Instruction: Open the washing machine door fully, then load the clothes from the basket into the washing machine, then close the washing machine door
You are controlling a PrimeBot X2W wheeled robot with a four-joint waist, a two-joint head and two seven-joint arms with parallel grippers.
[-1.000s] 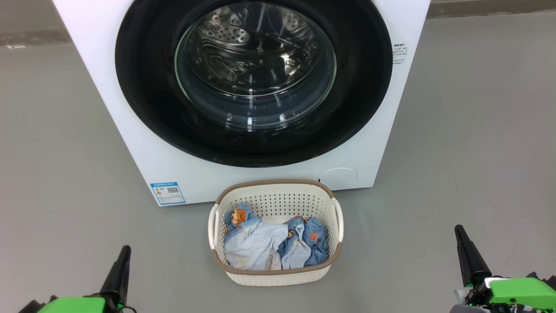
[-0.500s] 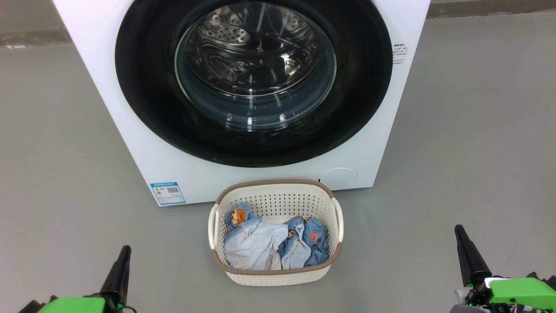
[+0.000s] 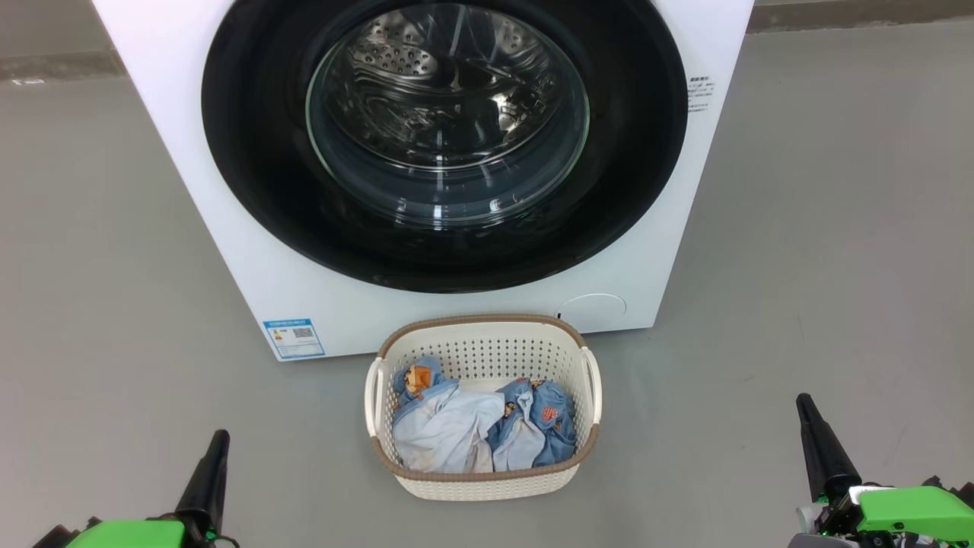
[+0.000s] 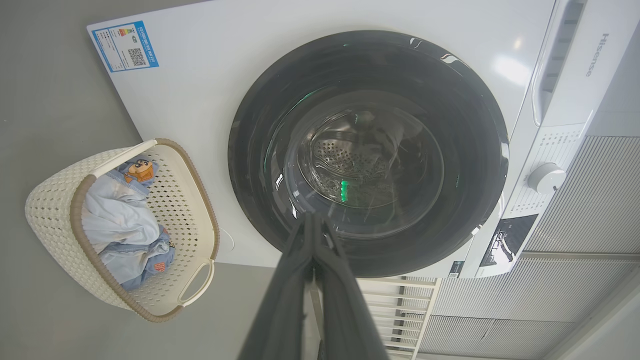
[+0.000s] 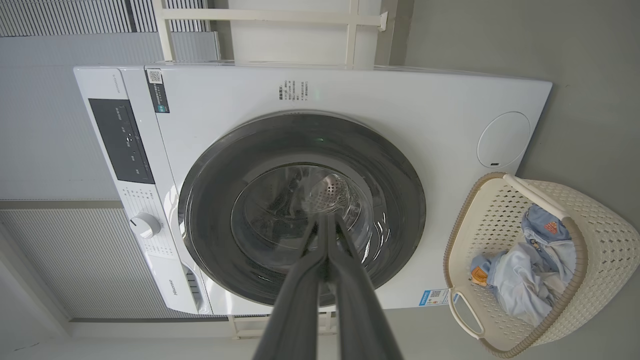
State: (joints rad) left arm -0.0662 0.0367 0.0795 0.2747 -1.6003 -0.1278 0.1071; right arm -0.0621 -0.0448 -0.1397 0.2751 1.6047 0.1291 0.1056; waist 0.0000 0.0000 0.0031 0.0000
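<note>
The white washing machine (image 3: 266,251) stands ahead with its round black-rimmed door (image 3: 445,144) closed flat against its front; the steel drum shows through the glass bowl. On the floor just in front sits the cream basket (image 3: 487,483), holding pale blue and medium blue clothes (image 3: 475,426) with orange figures. My left gripper (image 3: 217,441) hangs low at the left and my right gripper (image 3: 805,407) low at the right, both well short of the machine. Each is shut with nothing held: fingers pressed together in the left wrist view (image 4: 312,220) and the right wrist view (image 5: 326,220).
Grey floor (image 3: 837,266) surrounds machine and basket. A blue sticker (image 3: 293,337) marks the machine's lower left corner, a round filter cover (image 3: 593,308) its lower right. The control panel and dial (image 4: 546,177) lie along the machine's top. A white rack (image 5: 280,20) stands behind it.
</note>
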